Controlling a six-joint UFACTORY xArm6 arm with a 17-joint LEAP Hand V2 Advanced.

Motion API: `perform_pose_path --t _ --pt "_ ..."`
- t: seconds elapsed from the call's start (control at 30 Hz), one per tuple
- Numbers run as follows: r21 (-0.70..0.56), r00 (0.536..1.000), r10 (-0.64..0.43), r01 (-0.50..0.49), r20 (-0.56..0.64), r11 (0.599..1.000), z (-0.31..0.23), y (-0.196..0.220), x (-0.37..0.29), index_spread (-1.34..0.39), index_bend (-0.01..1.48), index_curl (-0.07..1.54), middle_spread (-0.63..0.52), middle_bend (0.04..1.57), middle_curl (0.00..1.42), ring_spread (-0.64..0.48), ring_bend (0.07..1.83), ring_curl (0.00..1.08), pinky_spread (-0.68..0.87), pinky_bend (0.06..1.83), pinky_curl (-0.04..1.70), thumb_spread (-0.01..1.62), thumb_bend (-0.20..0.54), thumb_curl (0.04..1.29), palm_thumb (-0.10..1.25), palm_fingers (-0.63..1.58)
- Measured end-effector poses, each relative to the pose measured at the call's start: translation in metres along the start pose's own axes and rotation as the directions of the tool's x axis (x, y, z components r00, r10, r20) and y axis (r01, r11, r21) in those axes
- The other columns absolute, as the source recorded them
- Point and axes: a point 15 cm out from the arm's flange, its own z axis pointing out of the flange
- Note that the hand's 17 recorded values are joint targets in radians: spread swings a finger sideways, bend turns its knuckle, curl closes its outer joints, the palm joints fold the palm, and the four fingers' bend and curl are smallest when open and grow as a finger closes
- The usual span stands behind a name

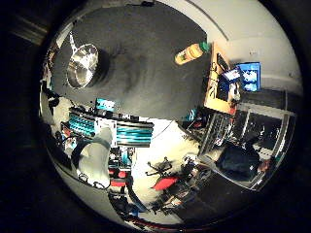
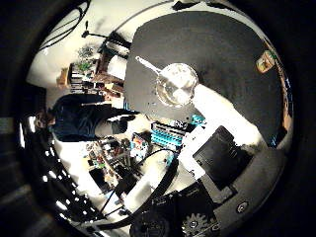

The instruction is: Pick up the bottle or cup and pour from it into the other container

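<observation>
A shiny metal saucepan (image 2: 176,84) with a long handle stands near the middle of a dark table (image 2: 222,49). A yellow-orange bottle (image 1: 190,53) with a green cap is on the same table near its edge, away from the saucepan. In the little finger side view the saucepan (image 1: 83,66) is at the table's other side. My right hand (image 2: 222,156) is high above the table's edge, well away from both things. Its white and black fingers look relaxed and hold nothing.
The table's rim (image 1: 146,112) runs just under the hand, with floor beyond it. An orange desk with a lit screen (image 1: 248,76) stands past the bottle. Chairs and clutter (image 1: 165,180) stand on the floor beside the table.
</observation>
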Motion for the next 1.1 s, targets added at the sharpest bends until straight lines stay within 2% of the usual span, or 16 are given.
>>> perform_pose_path --t 0.1,0.2,0.37,0.5,0.6,0.73,0.87,1.1 --pt "0.051 1.0 0.003 -0.002 -0.014 0.999 -0.007 -0.008 0.003 -0.45 0.18 0.36 -0.14 0.21 0.37 -0.01 0.43 0.17 0.43 0.64 -0.01 1.08 -0.017 0.38 0.9 0.47" --pt "0.098 0.999 0.045 -0.044 -0.006 0.994 -0.012 -0.012 0.013 -0.45 0.18 0.36 -0.16 0.21 0.37 -0.01 0.44 0.17 0.42 0.65 -0.01 1.08 -0.02 0.38 0.89 0.48" --pt "0.179 0.99 0.13 -0.137 0.054 0.974 -0.02 -0.015 0.036 -0.43 0.17 0.34 -0.15 0.23 0.38 -0.01 0.47 0.17 0.42 0.69 -0.01 1.08 -0.037 0.36 0.76 0.47" --pt "0.243 0.975 0.196 -0.216 0.104 0.946 -0.026 -0.014 0.064 -0.41 0.16 0.32 -0.14 0.25 0.38 -0.01 0.5 0.17 0.42 0.72 -0.01 1.09 -0.032 0.36 0.64 0.45" --pt "0.268 0.958 0.243 -0.276 0.151 0.923 -0.025 -0.011 0.089 -0.39 0.15 0.31 -0.11 0.26 0.38 0.0 0.53 0.18 0.42 0.75 -0.01 1.08 -0.03 0.35 0.6 0.42" --pt "0.293 0.938 0.283 -0.333 0.199 0.896 -0.03 -0.009 0.122 -0.31 0.13 0.26 -0.03 0.28 0.38 0.13 0.57 0.19 0.44 0.91 0.0 1.08 -0.031 0.33 0.54 0.3" --pt "0.318 0.914 0.319 -0.389 0.252 0.864 -0.029 -0.009 0.158 -0.28 0.14 0.24 0.03 0.29 0.38 0.2 0.58 0.19 0.46 1.0 0.0 1.08 -0.029 0.32 0.5 0.21" --pt "0.392 0.865 0.335 -0.474 0.373 0.788 -0.025 -0.008 0.217 -0.26 0.15 0.25 0.07 0.31 0.37 0.21 0.6 0.19 0.45 1.05 -0.01 1.09 -0.025 0.32 0.48 0.16"
